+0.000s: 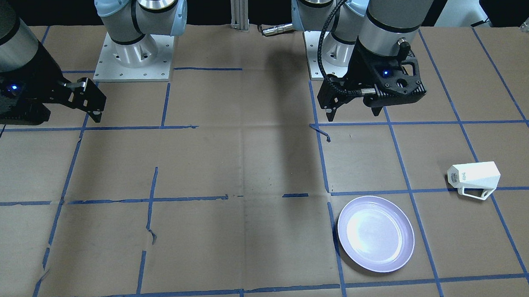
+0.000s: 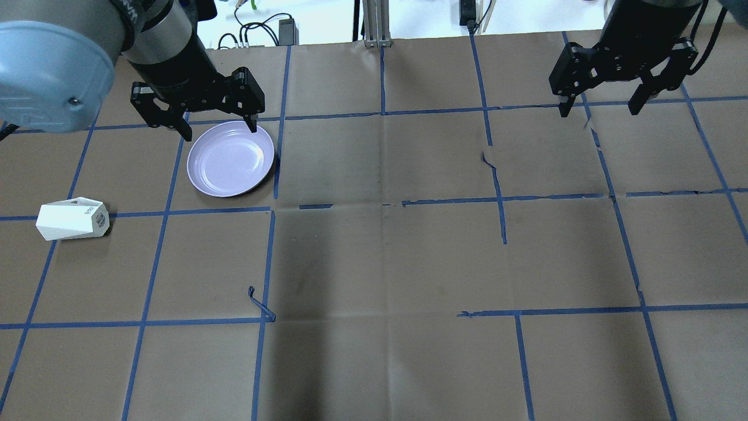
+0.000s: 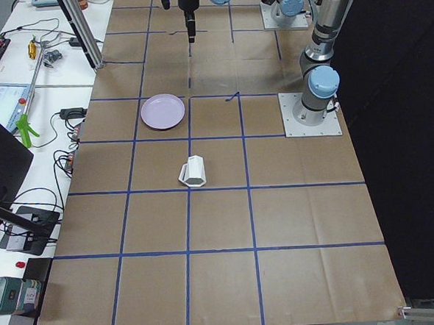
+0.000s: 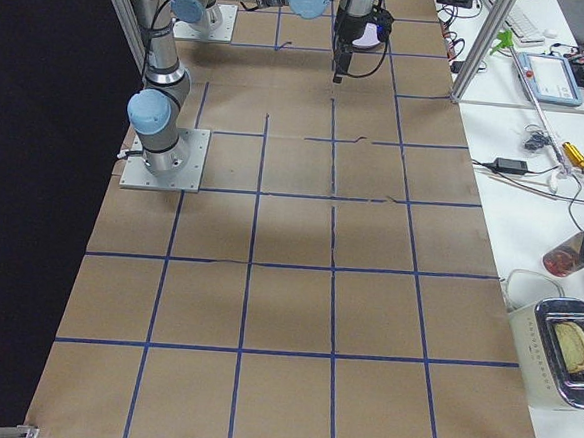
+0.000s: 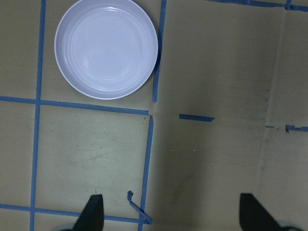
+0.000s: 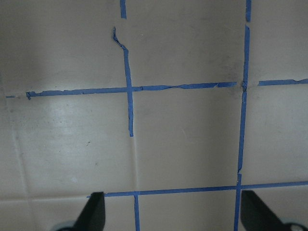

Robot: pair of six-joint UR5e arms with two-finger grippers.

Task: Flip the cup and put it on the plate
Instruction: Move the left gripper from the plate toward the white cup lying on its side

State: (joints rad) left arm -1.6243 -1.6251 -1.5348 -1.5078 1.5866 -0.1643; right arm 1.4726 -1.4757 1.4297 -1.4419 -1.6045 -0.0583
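The white faceted cup (image 1: 474,176) lies on its side on the table near its left end, with the handle toward the operators' side and the lettered base end pointing at the table's middle. It also shows in the overhead view (image 2: 73,219) and the left side view (image 3: 193,171). The lavender plate (image 1: 375,234) lies flat and empty to its side (image 2: 231,158) (image 5: 106,48). My left gripper (image 1: 353,113) (image 2: 220,133) (image 5: 173,214) hangs open and empty above the table, apart from both. My right gripper (image 2: 598,112) (image 6: 174,214) is open and empty, far off on the right.
The table is covered in brown paper (image 2: 385,257) with a grid of blue tape. A loose curl of tape (image 2: 260,304) sticks up near the middle. The arm bases (image 1: 133,56) stand at the robot's edge. Benches with cables and tools (image 4: 557,157) line the far side.
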